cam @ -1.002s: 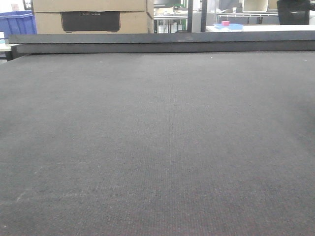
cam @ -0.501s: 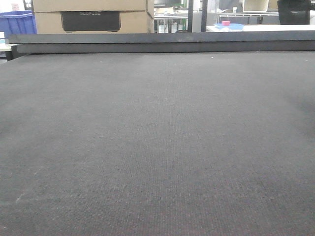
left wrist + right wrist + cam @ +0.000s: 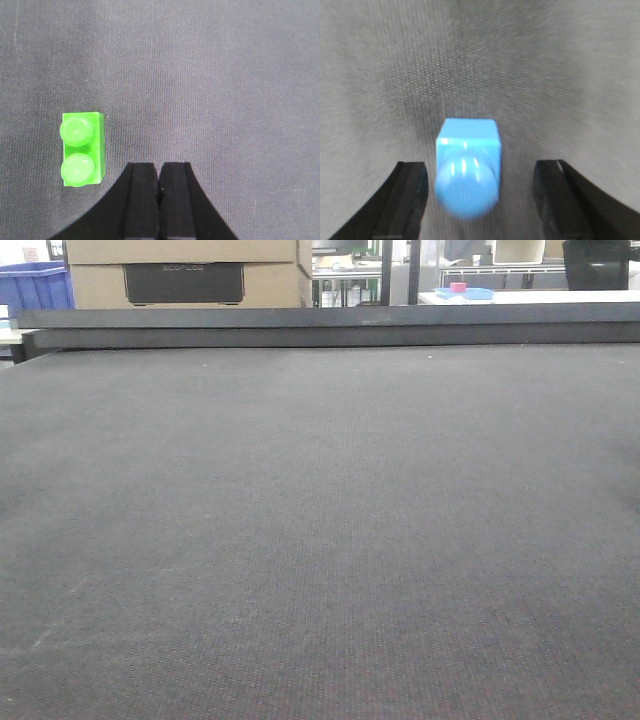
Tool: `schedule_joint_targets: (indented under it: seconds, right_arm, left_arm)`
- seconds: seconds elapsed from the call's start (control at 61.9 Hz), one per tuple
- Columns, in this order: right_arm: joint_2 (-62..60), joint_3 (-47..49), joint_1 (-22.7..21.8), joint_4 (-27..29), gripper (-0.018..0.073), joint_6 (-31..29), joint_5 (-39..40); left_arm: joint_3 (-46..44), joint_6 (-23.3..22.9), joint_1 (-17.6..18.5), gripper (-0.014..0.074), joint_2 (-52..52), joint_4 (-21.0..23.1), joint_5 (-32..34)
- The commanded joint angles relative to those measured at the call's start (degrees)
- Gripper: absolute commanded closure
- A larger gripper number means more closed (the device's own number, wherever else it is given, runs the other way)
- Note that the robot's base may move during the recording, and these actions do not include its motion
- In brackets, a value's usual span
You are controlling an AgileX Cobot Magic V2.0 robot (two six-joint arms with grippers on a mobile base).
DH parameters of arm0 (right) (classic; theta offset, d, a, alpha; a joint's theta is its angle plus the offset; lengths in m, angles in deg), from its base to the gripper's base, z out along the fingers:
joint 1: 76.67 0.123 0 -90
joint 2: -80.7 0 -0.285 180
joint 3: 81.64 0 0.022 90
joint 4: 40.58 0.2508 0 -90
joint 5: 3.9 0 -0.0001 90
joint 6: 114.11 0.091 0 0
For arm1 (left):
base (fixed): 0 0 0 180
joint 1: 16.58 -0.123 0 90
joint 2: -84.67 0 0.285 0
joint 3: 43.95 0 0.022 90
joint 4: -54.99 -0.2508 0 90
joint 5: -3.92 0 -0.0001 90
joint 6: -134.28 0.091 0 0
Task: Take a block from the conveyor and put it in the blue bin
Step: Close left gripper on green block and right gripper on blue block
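front-facing view: filled edge to edge by dark grey conveyor point(image 3: 320, 520); blue bin point(image 3: 35, 285) at upper left beyond the belt, beside a cardboard box point(image 3: 185, 270). left wrist view: left gripper point(image 3: 159, 172) pressed together at bottom centre; green block point(image 3: 82, 149) flat on belt at lower left, just beside, not touching. right wrist view: right gripper point(image 3: 480, 172) spread wide; blurred blue block point(image 3: 468, 165) between the fingers, touching neither.

The blue block point(image 3: 468, 165) is smeared in the right wrist view, its near end just a fuzzy blob. The right claw point(image 3: 480, 172) and left claw point(image 3: 159, 170) both get chopped off by the bottom edge. Out front, the blue bin point(image 3: 35, 285) is clipped at the left edge, and the pink thing point(image 3: 458, 287) way back is too tiny to make out.
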Motion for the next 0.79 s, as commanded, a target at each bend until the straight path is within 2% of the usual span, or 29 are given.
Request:
schedule_joint_targets:
  seconds: [0.0, 0.145, 0.194, 0.275, 0.339, 0.436, 0.501, 0.63, 0.679, 0.776]
  right_arm:
    - [1.9, -0.5, -0.1, 0.2, 0.0228, -1.0, 1.7]
    - [3.5, -0.5, 0.4, 0.2, 0.0269, -1.5, 2.2]
    - [3.5, -0.5, 0.4, 0.2, 0.0364, -1.6, 2.2]
    - [2.8, -0.5, 0.4, 0.1, 0.0555, -1.6, 1.8]
    - [2.0, -0.5, 0.4, 0.1, 0.0733, -1.6, 1.8]
    - [0.2, -0.5, 0.4, 0.2, 0.0720, -1.6, 1.1]
    - [-1.3, -0.5, 0.4, 0.2, 0.0721, -1.6, 0.3]
    - [-3.2, -0.5, 0.4, 0.2, 0.0721, -1.6, 0.2]
    - [-3.4, -0.5, 0.4, 0.2, 0.0721, -1.6, 0.2]
    - [-3.4, -0.5, 0.4, 0.2, 0.0721, -1.6, -0.2]
  left_arm:
    - [-0.6, 0.0, 0.0, 0.0707, -0.1, 0.5, 0.7]
    - [-0.6, -0.7, 0.0, 0.0707, -0.1, 0.5, 0.7]
    - [-0.6, -3.5, 0.0, 0.0707, -0.1, -0.3, 0.4]
    - [-0.7, -9.5, 0.0, 0.0707, 0.3, -4.3, -0.8]
    - [-1.2, -10.5, -0.1, 0.0707, 1.2, -5.9, -3.2]
    - [-3.1, -9.1, -0.1, 0.0707, 4.4, -5.9, -6.5]
    - [-4.3, -7.6, -0.1, 0.0707, 7.4, -5.9, -5.9]
    - [-6.4, -7.6, -0.1, 0.0699, 11.8, -8.0, -4.1]
    - [-6.7, -7.5, -0.1, 0.0672, 12.9, -8.1, -4.1]
    - [-6.3, -7.5, -0.1, 0.0545, 14.2, -8.4, -4.1]
